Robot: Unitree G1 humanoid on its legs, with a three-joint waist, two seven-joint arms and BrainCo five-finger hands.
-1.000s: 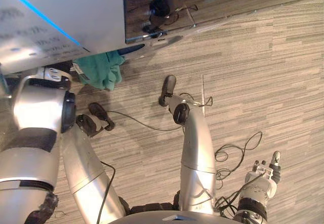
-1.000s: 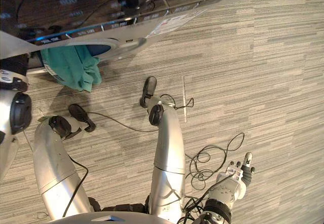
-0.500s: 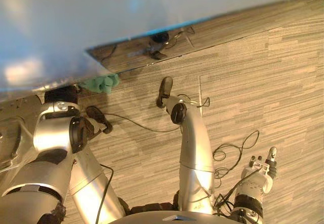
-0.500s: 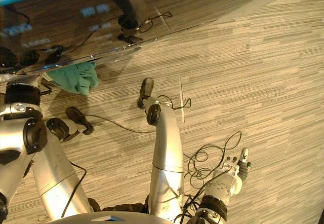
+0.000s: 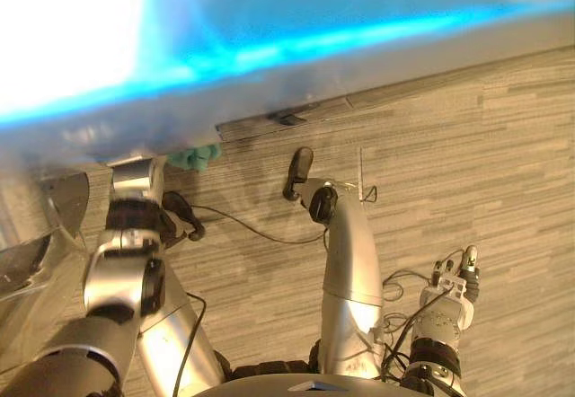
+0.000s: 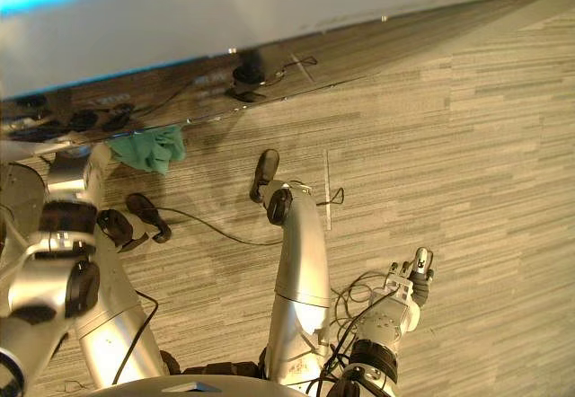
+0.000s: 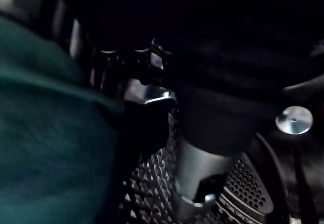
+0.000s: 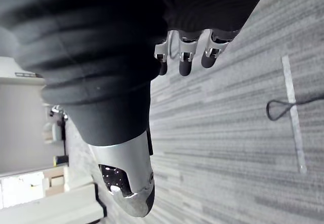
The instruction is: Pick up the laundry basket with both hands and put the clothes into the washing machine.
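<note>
Robot bent before the washing machine (image 5: 269, 47), whose pale front with a blue light strip spans the top of both eye views. The left arm reaches up to the machine's lower edge, where a green garment (image 6: 148, 148) bunches just beside the wrist. In the left wrist view the same green cloth lies close against the left hand (image 7: 197, 168), with the perforated metal drum (image 7: 243, 186) just past the thumb. The fingers are spread and do not grip the cloth but merely lie beside it. The right hand (image 5: 454, 280) hangs low at the robot's right side, well apart from the machine, above the striped carpet floor (image 5: 467, 145), with fingers nearly straight, thumb out and nothing held. A pale strip of tape (image 6: 327, 190) lies on the carpet between the machine and the right hand
</note>
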